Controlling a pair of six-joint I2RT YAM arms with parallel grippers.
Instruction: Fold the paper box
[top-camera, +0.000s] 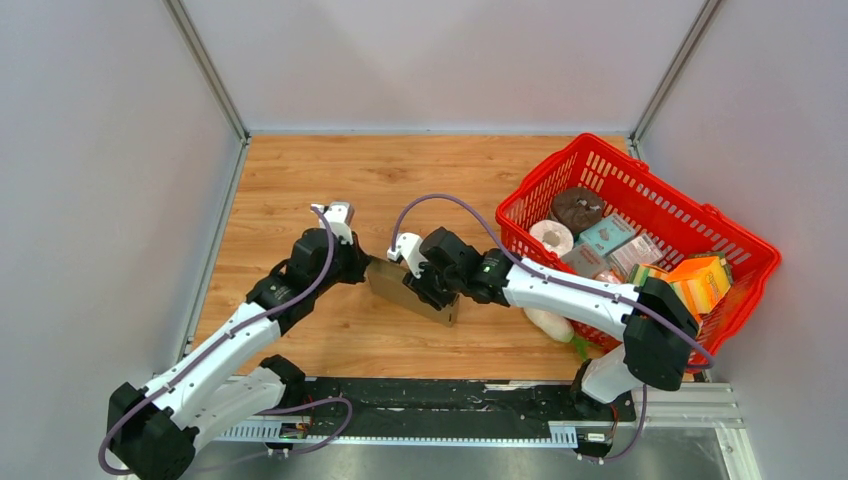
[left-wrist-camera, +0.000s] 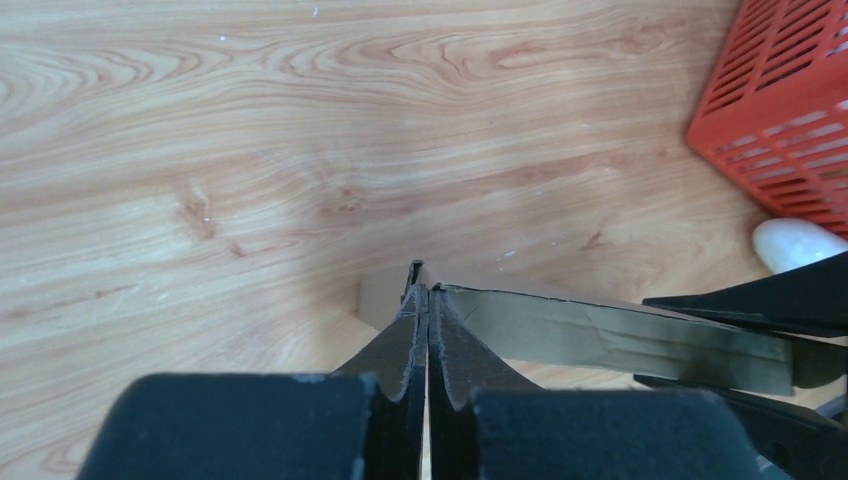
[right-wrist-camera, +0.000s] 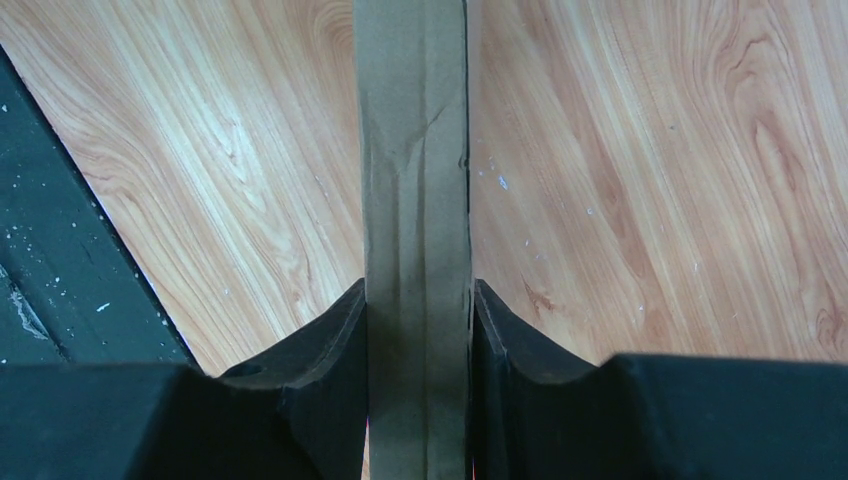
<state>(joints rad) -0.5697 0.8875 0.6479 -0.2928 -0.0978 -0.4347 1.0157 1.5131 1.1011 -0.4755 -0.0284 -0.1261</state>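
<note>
Tabletop (top-camera: 300, 200): right end effector (right-wrist-camera: 418, 300) clamps half-hidden paper box (right-wrist-camera: 415, 150); left end effector (left-wrist-camera: 427, 290) closed.

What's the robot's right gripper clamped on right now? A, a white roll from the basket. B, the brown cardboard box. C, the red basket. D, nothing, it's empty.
B: in the right wrist view, the right gripper has the cardboard box squeezed between its two fingers.
</note>
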